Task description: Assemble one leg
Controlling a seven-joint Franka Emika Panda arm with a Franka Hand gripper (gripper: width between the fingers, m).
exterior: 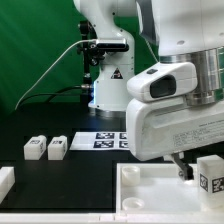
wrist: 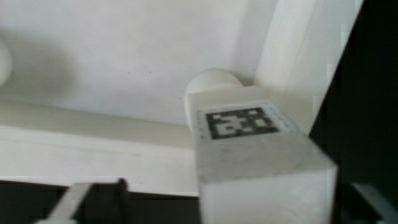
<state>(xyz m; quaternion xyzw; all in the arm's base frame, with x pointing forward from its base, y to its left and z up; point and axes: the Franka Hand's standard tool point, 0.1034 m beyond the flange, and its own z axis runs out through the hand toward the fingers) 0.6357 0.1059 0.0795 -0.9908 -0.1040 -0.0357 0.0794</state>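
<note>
A white leg point(wrist: 249, 150) with a black-and-white tag point(wrist: 240, 122) stands upright in a corner of the large white rimmed tabletop point(wrist: 107, 80). In the exterior view this leg point(exterior: 210, 172) stands on the tabletop point(exterior: 150, 195) at the right edge. My gripper point(wrist: 231, 205) is down over the leg, jaws either side of it. One dark finger point(wrist: 107, 195) stands clearly apart from the leg's side; the other finger is hard to make out. In the exterior view the gripper point(exterior: 193, 170) hangs just beside the leg.
Two more tagged legs point(exterior: 35, 148) point(exterior: 57, 148) lie on the black table at the exterior view's left. The marker board point(exterior: 108, 140) lies to the right of them near the robot base. Another white part point(exterior: 5, 181) shows at the far left edge.
</note>
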